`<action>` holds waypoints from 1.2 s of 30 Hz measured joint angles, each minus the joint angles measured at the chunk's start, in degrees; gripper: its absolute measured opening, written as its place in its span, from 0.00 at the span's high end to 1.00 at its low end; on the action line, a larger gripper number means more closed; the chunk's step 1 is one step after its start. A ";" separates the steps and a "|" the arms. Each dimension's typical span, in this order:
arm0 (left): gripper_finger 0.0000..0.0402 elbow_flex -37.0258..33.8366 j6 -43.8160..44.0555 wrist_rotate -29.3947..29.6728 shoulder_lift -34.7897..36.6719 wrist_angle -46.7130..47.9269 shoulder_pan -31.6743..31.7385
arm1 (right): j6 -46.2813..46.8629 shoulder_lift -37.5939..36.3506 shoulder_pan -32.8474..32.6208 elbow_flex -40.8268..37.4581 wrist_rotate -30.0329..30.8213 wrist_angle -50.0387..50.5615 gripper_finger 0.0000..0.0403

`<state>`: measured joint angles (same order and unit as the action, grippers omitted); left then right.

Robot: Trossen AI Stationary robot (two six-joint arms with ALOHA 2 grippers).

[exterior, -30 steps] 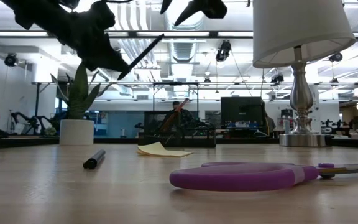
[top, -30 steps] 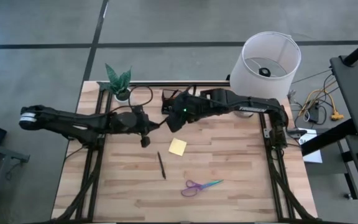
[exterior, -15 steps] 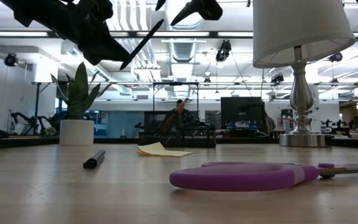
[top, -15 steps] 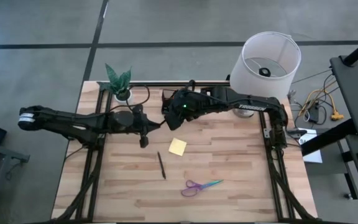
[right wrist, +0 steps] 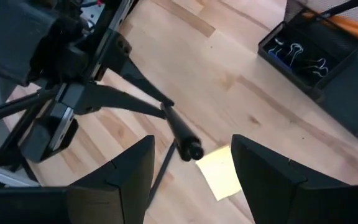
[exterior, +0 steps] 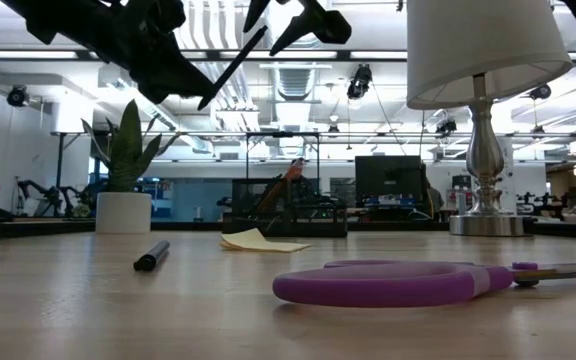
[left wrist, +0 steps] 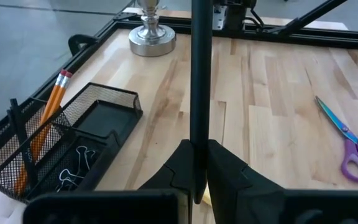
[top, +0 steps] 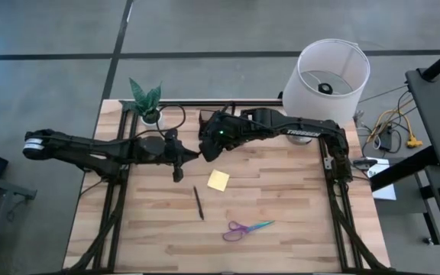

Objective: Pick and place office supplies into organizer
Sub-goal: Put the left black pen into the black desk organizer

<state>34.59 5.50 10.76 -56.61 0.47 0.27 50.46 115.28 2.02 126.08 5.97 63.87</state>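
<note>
The left pincer point(top: 180, 155) is clamped on a dark pen point(right wrist: 180, 134), held in the air above the table point(top: 296, 214). The pen's long axis points away from it toward the right pincer point(right wrist: 191, 163), whose fingers stand wide apart with the pen's free end between them – it looks like a handover. The organizer point(left wrist: 73, 146) stands at the table's far edge, nearer the right arm, so that arm should carry the pen there.

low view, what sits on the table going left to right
plant pot → black pen → yellow sticky notes → purple scissors → lamp base
</note>
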 joint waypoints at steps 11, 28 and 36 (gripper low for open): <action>0.98 -0.04 0.00 -0.02 -0.12 -0.04 0.00 | -0.55 0.00 0.62 0.00 0.99 -1.52 0.56; 0.98 -0.13 -0.11 0.46 -0.21 -0.02 0.04 | -0.56 0.09 0.68 0.00 -0.34 -1.67 0.68; 0.98 -0.16 -0.13 1.51 -0.26 0.02 0.11 | -0.34 0.09 0.66 -0.09 -0.46 -1.65 0.71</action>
<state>34.43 5.37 12.27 -56.87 0.49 0.38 50.12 115.37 2.68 125.99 5.51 62.22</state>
